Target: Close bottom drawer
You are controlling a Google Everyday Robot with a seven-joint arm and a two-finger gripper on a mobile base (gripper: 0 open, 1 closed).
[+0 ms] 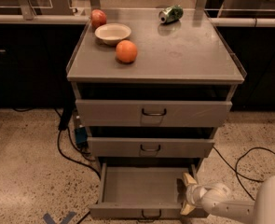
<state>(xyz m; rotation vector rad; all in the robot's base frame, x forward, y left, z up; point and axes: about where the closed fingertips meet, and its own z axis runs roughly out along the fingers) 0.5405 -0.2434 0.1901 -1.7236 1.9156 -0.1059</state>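
Note:
The bottom drawer point(141, 185) of the grey cabinet point(155, 50) stands pulled out, showing its plain grey tray. Its narrow front, with a small dark wire handle point(150, 214), lies at the lower edge of the view. My gripper point(187, 193) is at the drawer's right front corner, with its yellowish fingers point(189, 180) against the right side wall. The white arm point(230, 206) reaches in from the lower right.
The mid-sized drawer point(150, 147) and tall top drawer point(153, 112) above stand slightly out. On the cabinet top are an orange point(126, 51), a white bowl point(112, 32), an apple point(98, 18) and a green can point(170, 14). Black cables point(249, 164) lie on the speckled floor.

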